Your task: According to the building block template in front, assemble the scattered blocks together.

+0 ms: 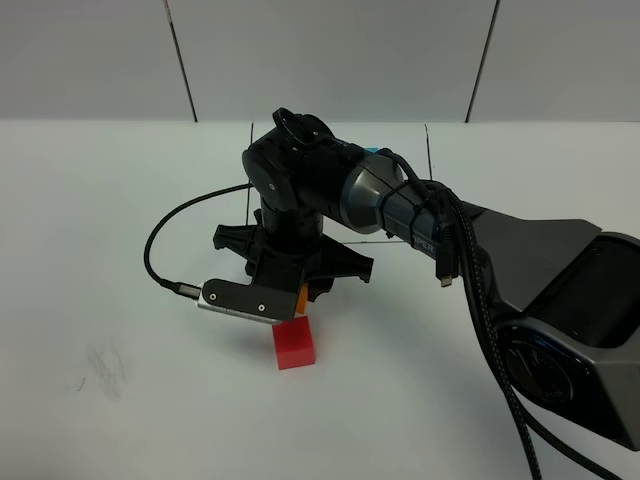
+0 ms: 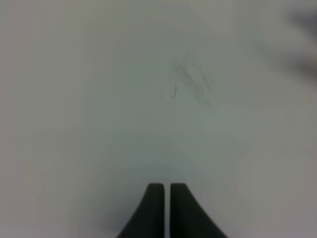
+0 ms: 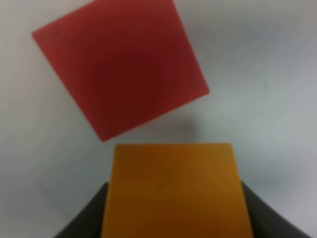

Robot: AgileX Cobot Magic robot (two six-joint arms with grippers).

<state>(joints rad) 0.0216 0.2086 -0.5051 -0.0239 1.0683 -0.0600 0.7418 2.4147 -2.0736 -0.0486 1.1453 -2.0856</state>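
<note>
My right gripper (image 1: pixel 296 300) reaches across the middle of the table and is shut on the orange cube (image 1: pixel 301 297), held just above the table. In the right wrist view the orange cube (image 3: pixel 173 188) sits between the dark fingers (image 3: pixel 91 215), close beside the red cube (image 3: pixel 119 69) and apart from it. The red cube (image 1: pixel 294 345) lies on the table just in front of the gripper. The template's thin black frame (image 1: pixel 249 180) shows behind the arm, which hides its cubes. The light blue cube is not clearly in view. My left gripper (image 2: pixel 166 198) is shut and empty over bare table.
The right arm's bulk (image 1: pixel 330 190) covers the table's middle, and its base (image 1: pixel 570 300) fills the right side. A black cable (image 1: pixel 160 250) loops out to the left of the gripper. Faint grey smudges (image 1: pixel 100 365) mark the table at the front left.
</note>
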